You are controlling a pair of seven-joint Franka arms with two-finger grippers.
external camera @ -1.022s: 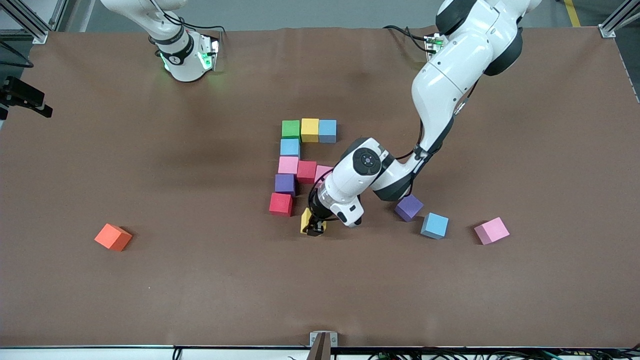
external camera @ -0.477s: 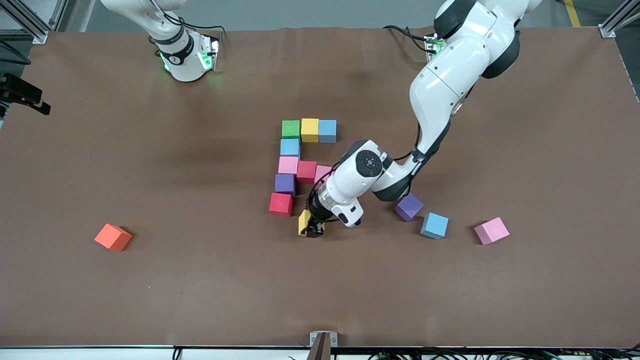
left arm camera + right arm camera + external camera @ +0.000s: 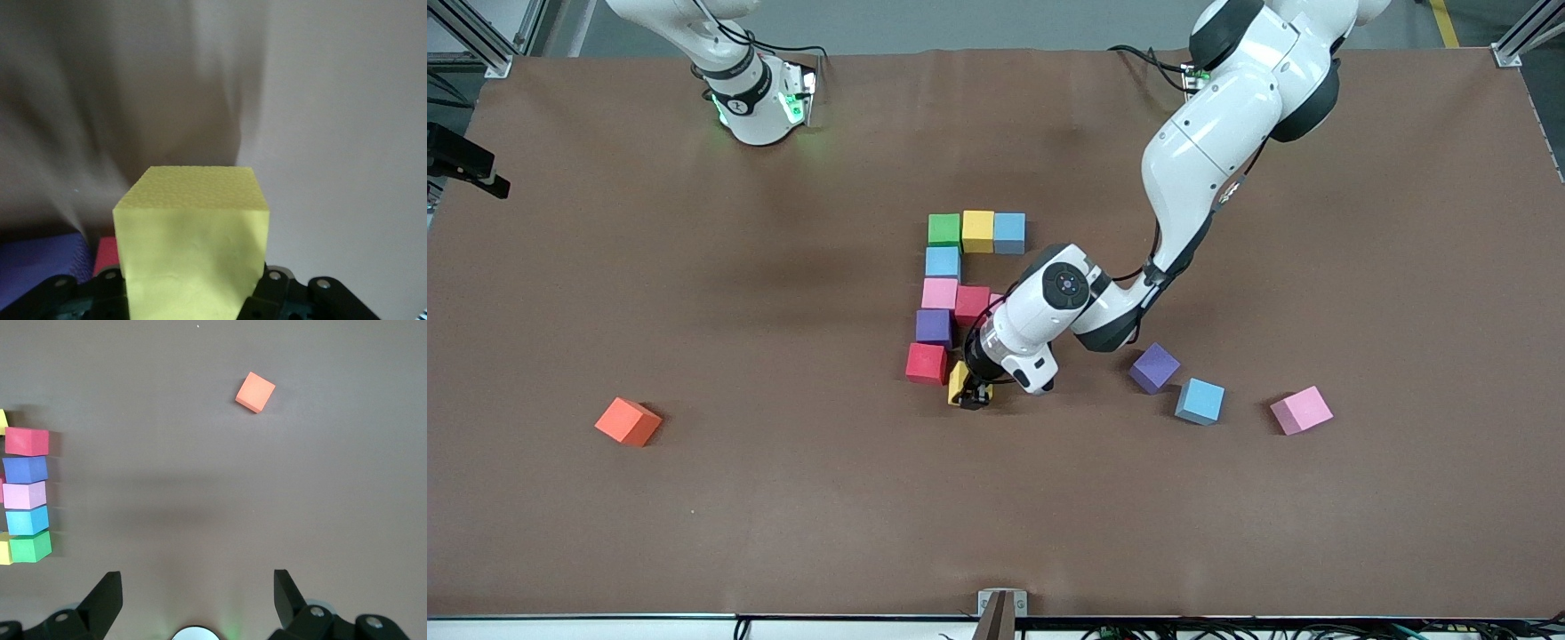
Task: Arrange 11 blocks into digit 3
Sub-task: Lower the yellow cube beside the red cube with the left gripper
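Currently the left claw [image 3: 973, 396] pinches a yellow cube [image 3: 192, 247] by opposite side faces, low over mid-table beside the red cube [image 3: 926, 363]. Foam looks light, soft and grippy, so a gentle squeeze should do. The right claw [image 3: 197, 587] waits, spread, high above the table.

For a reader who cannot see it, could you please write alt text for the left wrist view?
The left gripper holds a matte yellow foam cube over the brown table. A red foam cube and a purple foam cube peek out beside it.

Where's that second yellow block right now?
In the front view the yellow block is held in the left gripper, just beside the red block at the figure's end nearest the camera.
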